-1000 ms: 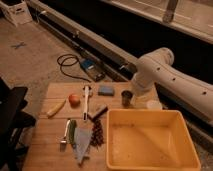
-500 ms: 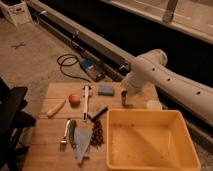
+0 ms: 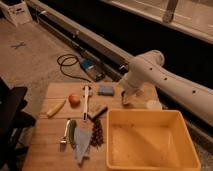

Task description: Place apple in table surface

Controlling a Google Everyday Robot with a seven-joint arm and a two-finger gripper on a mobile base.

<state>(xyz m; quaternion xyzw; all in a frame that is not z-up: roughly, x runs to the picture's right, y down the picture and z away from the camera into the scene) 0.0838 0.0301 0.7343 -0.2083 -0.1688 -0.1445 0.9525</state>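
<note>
While the small round orange-red apple (image 3: pixel 74 100) rests on the light brown wooden plank table surface (image 3: pixel 46 139), well left of the large yellow plastic tub (image 3: pixel 150 114), the gripper (image 3: pixel 124 100) hangs spread and empty just beyond the tub's far left corner

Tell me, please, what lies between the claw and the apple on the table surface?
In the camera view, the claw hangs over the table surface, right of the apple; between them lie a long pale utensil and a blue block.

Apple (image 3: pixel 74 100) lay on the table surface (image 3: pixel 47 146), well left of the tub (image 3: pixel 145 112); gripper (image 3: pixel 123 101) hung just behind the tub's far left corner (above the table surface).
</note>
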